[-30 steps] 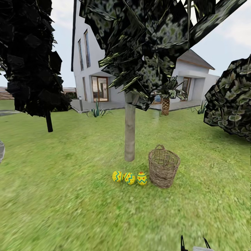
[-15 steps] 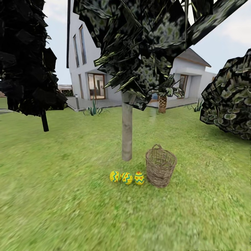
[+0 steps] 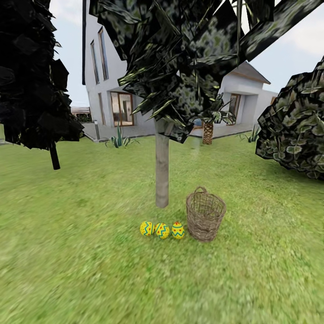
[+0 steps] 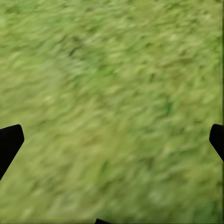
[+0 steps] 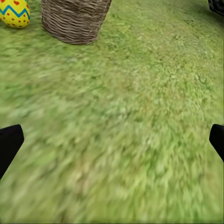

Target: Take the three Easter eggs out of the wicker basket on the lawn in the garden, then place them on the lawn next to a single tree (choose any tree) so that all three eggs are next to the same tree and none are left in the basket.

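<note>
Three yellow Easter eggs lie in a row on the lawn [image 3: 90, 252]: one [image 3: 146, 228], a second [image 3: 162, 231] and a third [image 3: 178, 230], just in front of the tree's pale trunk [image 3: 162, 171]. The wicker basket [image 3: 205, 216] stands upright right of them, and I see no yellow through its weave. In the right wrist view one egg [image 5: 14, 13] and the basket [image 5: 74, 18] lie some way ahead of my open right gripper [image 5: 112, 142]. My left gripper [image 4: 112, 142] hangs open over bare grass [image 4: 112, 93], its black fingertips [image 4: 9, 144] wide apart.
A white house [image 3: 112, 90] stands behind the lawn. A dark tree with a thin black trunk [image 3: 54, 155] is at the left, a small palm [image 3: 208, 130] at the back and a large bush [image 3: 297, 130] at the right. Open grass surrounds me.
The whole head view has shifted: the camera has moved. The right gripper's tips, at the bottom edge a second ago, have left the picture. Eggs and basket have stayed in place.
</note>
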You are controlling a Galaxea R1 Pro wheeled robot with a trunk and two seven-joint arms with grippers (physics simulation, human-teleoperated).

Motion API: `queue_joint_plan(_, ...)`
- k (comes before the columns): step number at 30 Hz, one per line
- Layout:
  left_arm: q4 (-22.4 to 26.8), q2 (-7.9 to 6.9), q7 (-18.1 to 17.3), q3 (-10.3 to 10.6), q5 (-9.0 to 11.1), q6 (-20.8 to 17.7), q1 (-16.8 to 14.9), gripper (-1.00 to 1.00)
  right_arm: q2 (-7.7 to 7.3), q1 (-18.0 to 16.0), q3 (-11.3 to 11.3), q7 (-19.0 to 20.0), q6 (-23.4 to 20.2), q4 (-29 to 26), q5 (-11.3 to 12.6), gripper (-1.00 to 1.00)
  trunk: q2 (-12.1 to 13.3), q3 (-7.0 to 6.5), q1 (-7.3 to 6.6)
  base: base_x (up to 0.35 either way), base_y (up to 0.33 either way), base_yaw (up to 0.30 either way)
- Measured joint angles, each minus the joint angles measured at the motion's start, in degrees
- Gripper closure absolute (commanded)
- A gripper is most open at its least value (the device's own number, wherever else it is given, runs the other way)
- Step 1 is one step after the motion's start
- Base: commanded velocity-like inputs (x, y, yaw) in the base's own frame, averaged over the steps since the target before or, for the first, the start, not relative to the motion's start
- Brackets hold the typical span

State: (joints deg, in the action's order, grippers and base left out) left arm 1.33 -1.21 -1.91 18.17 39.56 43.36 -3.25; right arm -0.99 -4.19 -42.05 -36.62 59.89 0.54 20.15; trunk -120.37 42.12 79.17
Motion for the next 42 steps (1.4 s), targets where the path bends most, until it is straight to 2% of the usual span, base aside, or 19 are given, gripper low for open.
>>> queue_joint_plan(28, 0.00, 0.61, -0.07, 0.22, -0.09, -0.41, 0.11, -1.00, 0.19, 0.09, -0.26, 0.01, 0.01, -0.23, 0.37, -1.00, 11.23, -5.01, -6.15, 0.000, 0.000, 0.000)
queue_joint_plan(38, 0.00, 0.32, -0.10, 0.19, -0.08, -0.68, 0.11, -1.00, 0.19, 0.09, -0.26, 0.01, 0.01, -0.23, 0.37, -1.00, 15.24, -6.80, -8.35, 0.000, 0.000, 0.000)
queue_joint_plan(42, 0.00, 0.36, -0.15, 0.23, -0.09, -0.68, 0.11, -1.00, 0.19, 0.09, -0.26, 0.01, 0.01, -0.23, 0.37, -1.00, 15.26, -6.81, -8.36, 0.000, 0.000, 0.000)
